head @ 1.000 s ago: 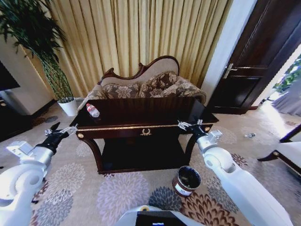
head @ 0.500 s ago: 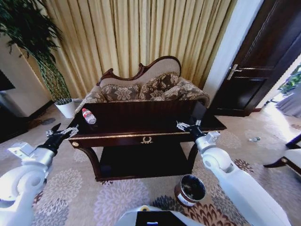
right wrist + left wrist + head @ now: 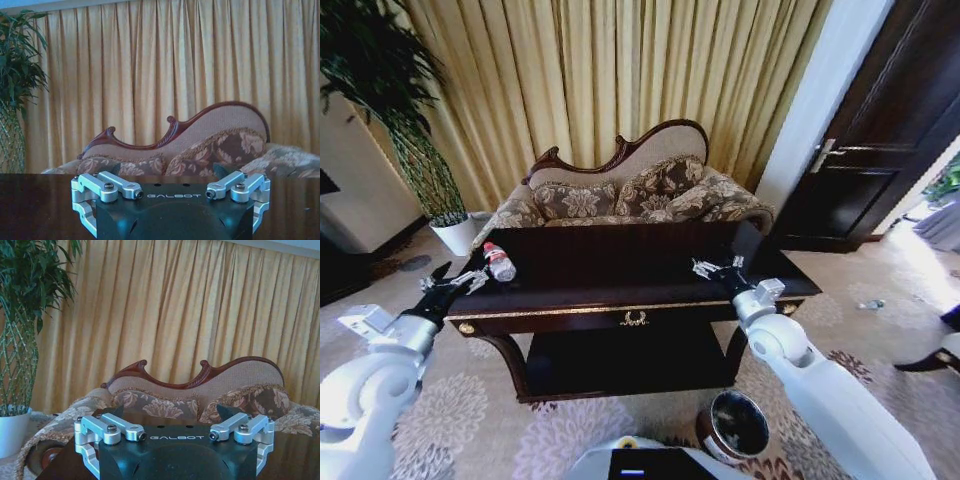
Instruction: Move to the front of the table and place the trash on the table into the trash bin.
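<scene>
The dark-brown table (image 3: 620, 262) with gold trim stands straight in front of me. On its left end lies the trash, a clear plastic bottle (image 3: 500, 262) with a red label, on its side. My left gripper (image 3: 455, 283) hovers open at the table's left front corner, just short of the bottle. At the right front edge, over the tabletop (image 3: 35, 200), my right gripper (image 3: 716, 268) is open and holds nothing. The trash bin (image 3: 735, 425), round and dark with a black liner, stands on the carpet below my right arm, near the table's right leg.
A carved floral sofa (image 3: 630, 195) sits close behind the table, with gold curtains behind it. A white plant pot (image 3: 455, 232) stands at the back left and a dark door (image 3: 890, 150) at the right. Patterned carpet lies around the table.
The whole view has shifted as I drove closer: the table is nearer and the bin has slid toward the bottom edge. Both arms keep the same pose, grippers open.
</scene>
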### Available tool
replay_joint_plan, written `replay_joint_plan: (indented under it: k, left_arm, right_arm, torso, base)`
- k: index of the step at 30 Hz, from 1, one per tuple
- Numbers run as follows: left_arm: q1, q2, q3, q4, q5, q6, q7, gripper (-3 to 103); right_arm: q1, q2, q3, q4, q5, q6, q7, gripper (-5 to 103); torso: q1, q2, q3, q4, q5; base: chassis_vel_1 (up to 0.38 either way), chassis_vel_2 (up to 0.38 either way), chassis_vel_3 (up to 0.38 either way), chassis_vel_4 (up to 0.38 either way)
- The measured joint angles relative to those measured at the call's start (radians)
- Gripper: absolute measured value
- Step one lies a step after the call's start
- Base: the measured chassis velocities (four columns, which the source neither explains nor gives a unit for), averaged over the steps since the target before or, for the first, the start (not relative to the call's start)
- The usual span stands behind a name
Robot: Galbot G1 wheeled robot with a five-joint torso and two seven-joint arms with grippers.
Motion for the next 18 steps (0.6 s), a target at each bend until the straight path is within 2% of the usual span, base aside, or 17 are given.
replay_joint_plan:
  k: [7,11,13,14,15,16,18]
  left_arm:
    - [-0.033,0.012,0.023,0.012,-0.009,0.027,-0.04,100]
    - [-0.047,0.024,0.042,0.007,-0.02,0.043,-0.085,100]
    - [-0.07,0.041,0.078,0.007,-0.037,0.055,-0.182,100]
    - [-0.094,0.057,0.113,0.017,-0.062,0.063,-0.263,100]
    - [-0.094,0.057,0.113,0.017,-0.062,0.063,-0.263,100]
    - [-0.114,0.067,0.139,0.031,-0.082,0.069,-0.301,100]
    - [-0.148,0.082,0.17,0.06,-0.096,0.073,-0.325,100]
  right_arm:
    - [0.0,0.003,-0.018,0.003,0.006,-0.011,0.001,100]
    - [-0.013,0.011,-0.036,0.005,-0.006,-0.009,0.011,100]
    - [-0.025,0.021,-0.049,0.006,-0.019,-0.004,0.015,100]
    - [-0.029,0.025,-0.059,0.004,-0.029,0.001,0.016,100]
    - [-0.029,0.025,-0.059,0.004,-0.029,0.001,0.016,100]
    - [-0.028,0.027,-0.064,0.002,-0.033,0.003,0.016,100]
    - [-0.021,0.025,-0.071,-0.002,-0.034,0.004,0.016,100]
  torso:
    - [-0.001,0.0,0.0,-0.0001,-0.0001]
    - [-0.001,0.0,0.0,0.0,0.0002]
    - [-0.001,0.0,0.0,0.0,0.0002]
    - [-0.001,0.0,0.0,-0.0001,0.0003]
    - [-0.001,0.0,0.0,-0.0001,0.0003]
    - [-0.001,0.0,0.0,-0.0002,-0.0001]
    - [-0.001,0.0,0.0,-0.0001,-0.0002]
  base:
    - [-0.005,0.001,0.001,-0.008]
    - [0.0,0.0,0.0,0.0]
    - [0.0,0.0,0.0,0.0]
    - [0.0,0.0,0.0,0.0]
    - [0.0,0.0,0.0,0.0]
    - [0.0,0.0,0.0,0.0]
    - [0.0,0.0,0.0,0.0]
